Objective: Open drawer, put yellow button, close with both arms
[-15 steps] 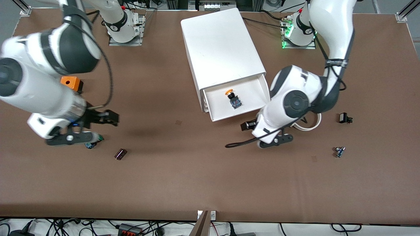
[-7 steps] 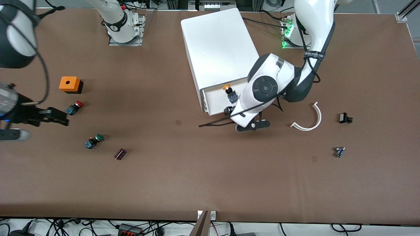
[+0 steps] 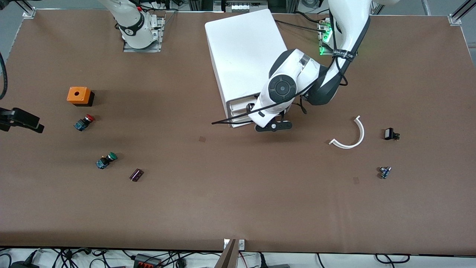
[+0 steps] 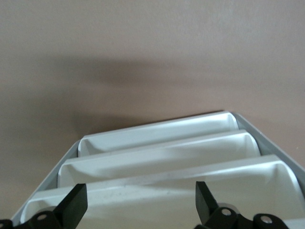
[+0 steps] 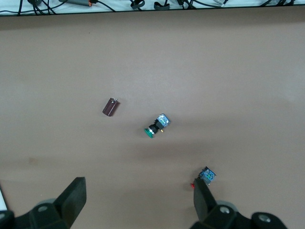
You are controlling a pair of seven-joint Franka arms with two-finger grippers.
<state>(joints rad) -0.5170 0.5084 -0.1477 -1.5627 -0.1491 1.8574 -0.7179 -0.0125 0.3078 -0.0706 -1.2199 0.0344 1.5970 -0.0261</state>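
Observation:
The white cabinet (image 3: 247, 52) stands mid-table. Its top drawer (image 3: 239, 102) is pushed in, about level with the two lower ones. The yellow button is hidden. My left gripper (image 3: 251, 108) is at the drawer fronts. In the left wrist view it (image 4: 140, 205) is open and empty, with the top drawer's front (image 4: 152, 191) between its fingertips (image 4: 76, 204). My right gripper (image 3: 22, 121) is up at the right arm's end of the table. In the right wrist view it (image 5: 138, 200) is open and empty high over the two switches and the maroon cylinder.
An orange box (image 3: 79, 95), a red-capped switch (image 3: 84, 122), a green-capped switch (image 3: 106, 160) and a maroon cylinder (image 3: 136, 174) lie toward the right arm's end. A white curved strip (image 3: 349, 136) and two small parts (image 3: 390, 134) (image 3: 384, 172) lie toward the left arm's end.
My left gripper has moved against the drawer's front and the open drawer has slid into the cabinet, hiding the yellow button. My right arm has drawn back toward its end of the table.

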